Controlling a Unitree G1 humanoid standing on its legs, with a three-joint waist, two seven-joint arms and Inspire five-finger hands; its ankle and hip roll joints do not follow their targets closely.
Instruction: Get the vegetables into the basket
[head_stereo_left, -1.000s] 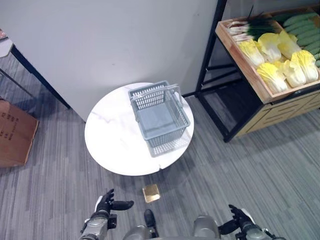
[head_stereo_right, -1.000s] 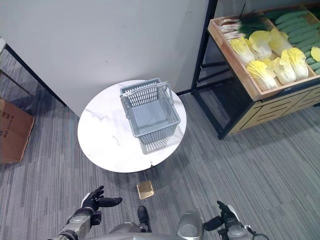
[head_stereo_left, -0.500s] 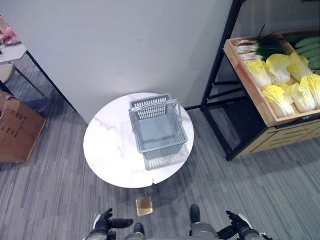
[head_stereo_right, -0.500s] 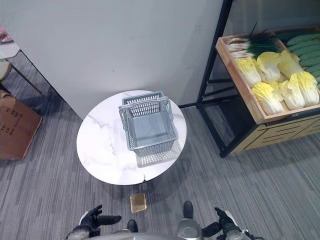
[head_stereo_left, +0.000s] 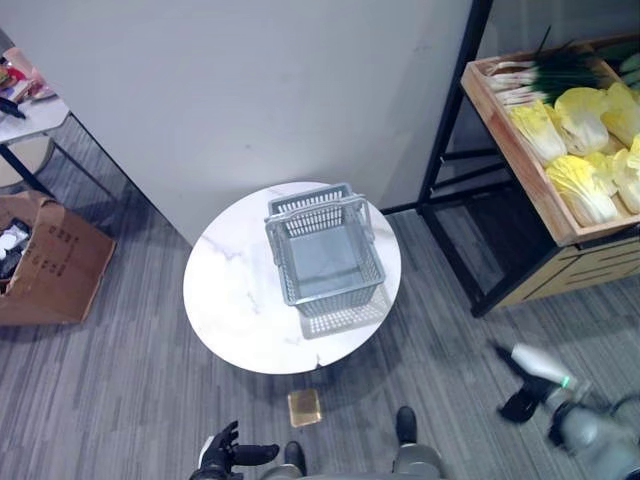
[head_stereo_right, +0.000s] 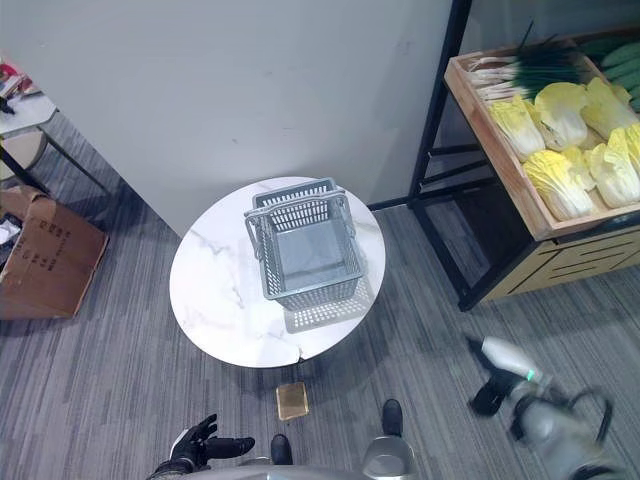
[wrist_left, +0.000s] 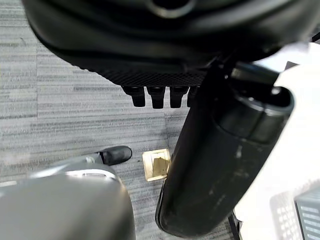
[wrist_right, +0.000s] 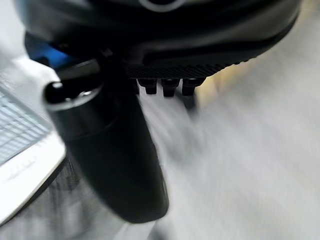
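A grey plastic basket (head_stereo_left: 335, 297) stands empty on a round white table (head_stereo_left: 235, 290), its handle folded down at the far rim. The vegetables lie in a wooden crate (head_stereo_left: 520, 165) on a black shelf at the right: pale yellow cabbages (head_stereo_left: 575, 185) and green onions (head_stereo_left: 545, 75). My right hand (head_stereo_left: 528, 385) is raised over the floor at the lower right, below the crate and well apart from it, fingers loose and empty. Low at the bottom edge, my left hand (head_stereo_left: 225, 455) hangs open, nothing in it, its thumb (wrist_left: 220, 160) standing out.
The black shelf frame (head_stereo_left: 455, 150) stands between the table and the crate. A cardboard box (head_stereo_left: 50, 265) sits on the floor at the left, beside a small table (head_stereo_left: 25, 112). A small gold square (head_stereo_left: 304, 407) lies on the carpet near the table's front edge.
The camera has shifted. My right hand has swung up and out to the right, toward the shelf side. My left hand stays low at the bottom edge.
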